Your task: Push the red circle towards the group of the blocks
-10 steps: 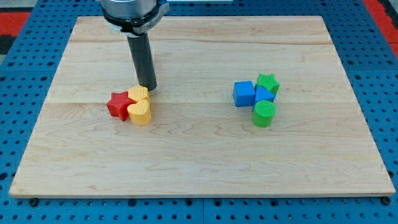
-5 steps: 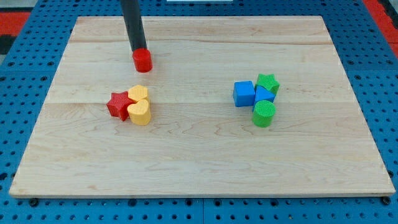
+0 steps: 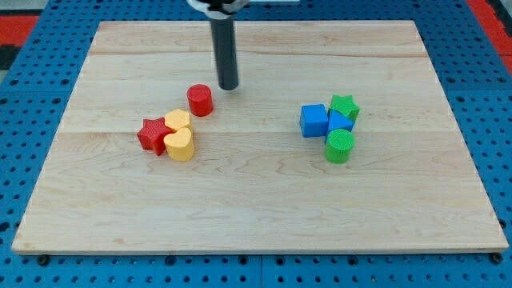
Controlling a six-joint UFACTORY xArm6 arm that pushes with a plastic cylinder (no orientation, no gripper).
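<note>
The red circle stands on the wooden board, just up and right of a cluster made of a red star, a yellow hexagon and a yellow heart. A small gap separates it from the yellow hexagon. My tip is up and right of the red circle, a short way off and not touching it. The rod rises from there to the view's top.
A second cluster sits at the view's right: a blue cube, a green star, a blue block and a green cylinder. The board lies on a blue pegboard.
The red circle has moved down and right, closer to the yellow hexagon and heart. My tip went from beside the cluster up to the circle, then to its upper right.
</note>
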